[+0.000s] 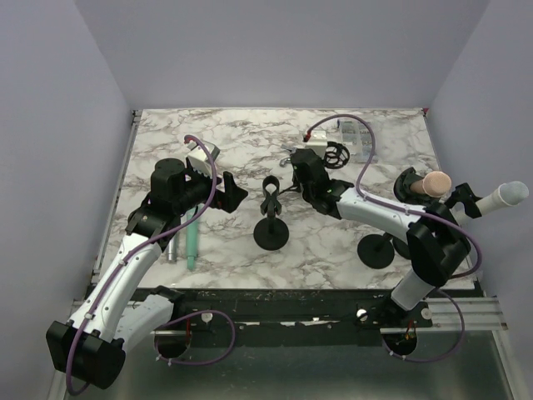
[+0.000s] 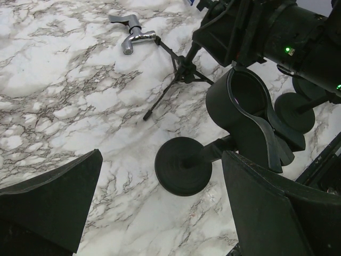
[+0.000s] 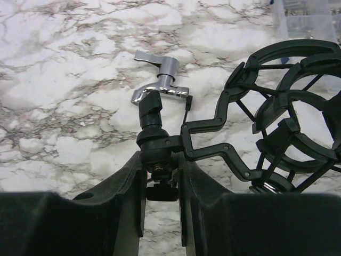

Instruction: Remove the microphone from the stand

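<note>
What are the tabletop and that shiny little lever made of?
Tabletop: looks like white marble with grey veins, though it may be a printed laminate. Lever: probably polished metal, judging by its mirror-like silver shine.

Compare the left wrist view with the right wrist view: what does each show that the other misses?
Left wrist only: the left fingers spread wide, an empty clip stand on its round base, a small tripod, and the other arm's dark body.

Right wrist only: the right fingers closed on the black stem of a ring-shaped cage mount, plus a clear box.

Both: the chrome lever and the marble table.
</note>
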{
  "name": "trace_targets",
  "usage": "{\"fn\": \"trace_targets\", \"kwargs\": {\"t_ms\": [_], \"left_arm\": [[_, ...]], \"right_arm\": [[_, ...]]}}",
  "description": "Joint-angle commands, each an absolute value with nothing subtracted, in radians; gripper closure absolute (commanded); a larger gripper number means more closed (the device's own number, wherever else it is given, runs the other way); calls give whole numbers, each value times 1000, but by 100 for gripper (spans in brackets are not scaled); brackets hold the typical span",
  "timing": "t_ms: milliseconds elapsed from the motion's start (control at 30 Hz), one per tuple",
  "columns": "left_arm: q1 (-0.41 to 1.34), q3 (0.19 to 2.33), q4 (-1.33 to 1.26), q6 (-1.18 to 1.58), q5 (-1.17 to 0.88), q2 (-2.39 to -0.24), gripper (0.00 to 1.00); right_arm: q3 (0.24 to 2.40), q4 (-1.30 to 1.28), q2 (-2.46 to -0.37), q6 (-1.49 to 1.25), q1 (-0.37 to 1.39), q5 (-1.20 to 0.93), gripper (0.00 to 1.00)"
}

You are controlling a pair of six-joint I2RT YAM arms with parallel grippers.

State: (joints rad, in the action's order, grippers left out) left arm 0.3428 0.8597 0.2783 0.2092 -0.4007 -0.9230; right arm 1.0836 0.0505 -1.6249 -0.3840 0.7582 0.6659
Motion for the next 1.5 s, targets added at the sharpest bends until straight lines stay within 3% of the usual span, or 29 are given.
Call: {"fn": "trace_targets", "kwargs": {"t_ms": [0,267,700,900,1233,1467], "left_arm": [[350,879,272,202,-398,-923,1],[350,879,272,201,-397,-923,1],[357,881,274,203,-400,-910,1],[366,880,276,200,-394,-903,1],[379,880,278,198,-387,-897,2],[382,881,279,197,-385,-897,1]], "right_arm": [[1165,109,-1692,-429,773,562,91],[1215,85,-1722,-455,782,504,86],[1216,-141,-1529,-437,784,508,39],[1248,-269,-1409,-367,783,425,32],[1428,-505,-1209,-280,784,308,6],[1584,-647,-1128,-231,784,202,4]]}}
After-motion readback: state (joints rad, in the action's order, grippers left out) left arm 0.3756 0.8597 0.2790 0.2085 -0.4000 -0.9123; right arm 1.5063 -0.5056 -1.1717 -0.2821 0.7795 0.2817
